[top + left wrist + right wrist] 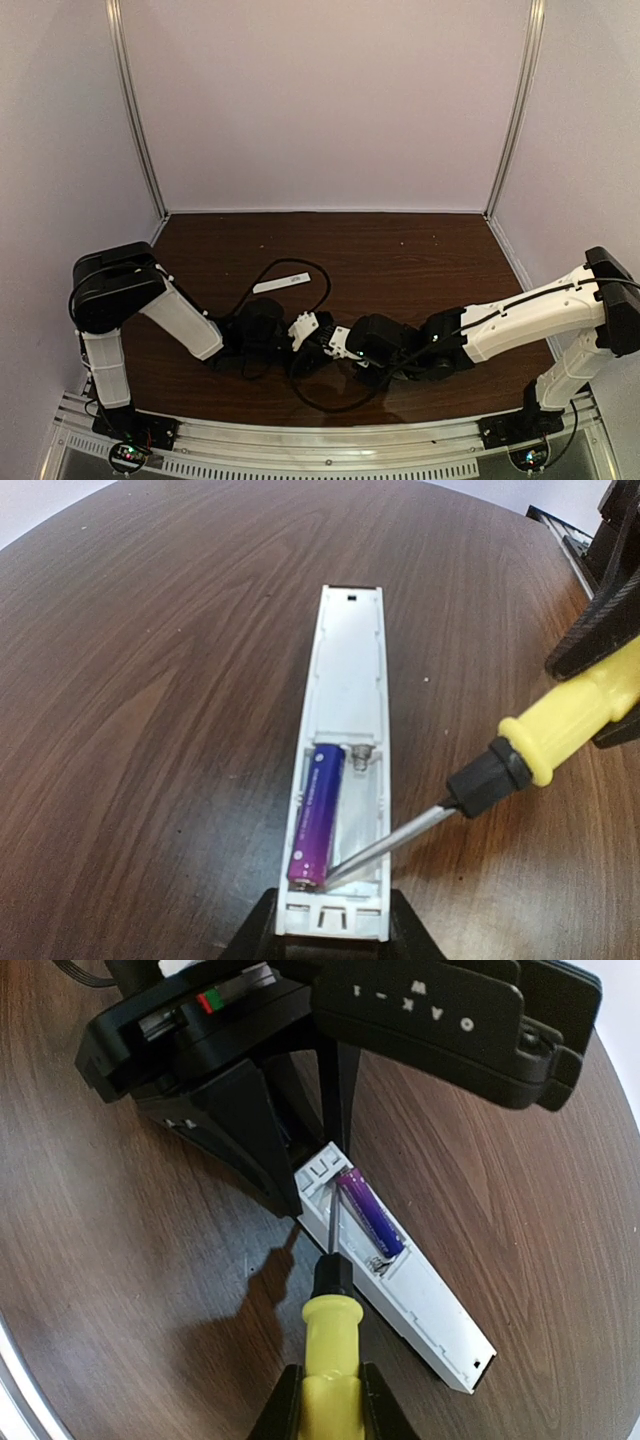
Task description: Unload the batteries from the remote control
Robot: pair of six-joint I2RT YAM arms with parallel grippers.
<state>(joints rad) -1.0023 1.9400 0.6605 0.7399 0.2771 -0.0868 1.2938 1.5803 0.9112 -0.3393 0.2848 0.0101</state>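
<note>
Purple battery (pixel 318 815) lies lengthwise in remote (pixel 350 650); the slot beside it is bare. Left gripper (pixel 335 927) pinches the remote's near end. Right gripper (pixel 330 1397) clamps screwdriver (pixel 330 1330), whose tip sits at the battery's end nearest the left gripper, shaft slanting in.

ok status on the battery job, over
Left gripper clamped on slim white remote control. Right gripper shut on yellow-handled screwdriver, tip at end of purple cylindrical battery. Neighbouring slot empty; nothing blocking.
</note>
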